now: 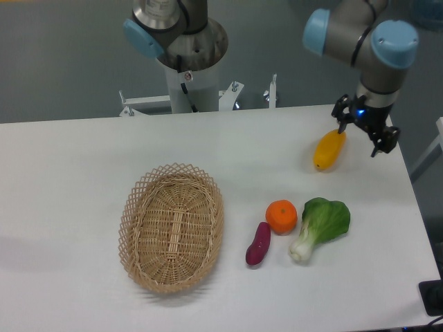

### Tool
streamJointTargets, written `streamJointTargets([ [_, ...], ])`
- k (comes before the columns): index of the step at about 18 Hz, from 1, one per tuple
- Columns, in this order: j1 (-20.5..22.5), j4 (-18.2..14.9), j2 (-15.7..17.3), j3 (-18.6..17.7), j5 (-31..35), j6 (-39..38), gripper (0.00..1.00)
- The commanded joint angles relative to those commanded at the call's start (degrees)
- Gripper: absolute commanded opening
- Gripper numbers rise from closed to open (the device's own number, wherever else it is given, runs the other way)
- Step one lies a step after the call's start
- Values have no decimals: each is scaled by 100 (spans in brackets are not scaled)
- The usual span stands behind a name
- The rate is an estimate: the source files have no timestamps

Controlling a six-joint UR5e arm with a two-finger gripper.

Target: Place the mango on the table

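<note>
The mango [329, 150] is a yellow-orange oval that appears to lie on the white table [83, 173] near its far right corner, tilted with its upper end toward the gripper. My gripper [360, 136] hangs just right of and above that upper end. Its jaws are spread and nothing is between them. The left fingertip [340, 126] is close to the mango's top end; I cannot tell if it touches.
An empty oval wicker basket [172, 226] sits left of centre. An orange [282, 216], a purple sweet potato [258, 244] and a green bok choy [321, 226] lie in front of the mango. The arm's base [188, 62] stands behind the table.
</note>
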Motion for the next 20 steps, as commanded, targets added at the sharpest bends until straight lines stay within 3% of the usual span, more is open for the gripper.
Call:
streamJointTargets([
  [3,61,-720,0,562,-88,0,100],
  [5,88,-968,-17,853,-97,9,100],
  [14,501,-1311,26,1109,-106,571,100],
  [20,712,-1294,18,1144,-115,993,100],
])
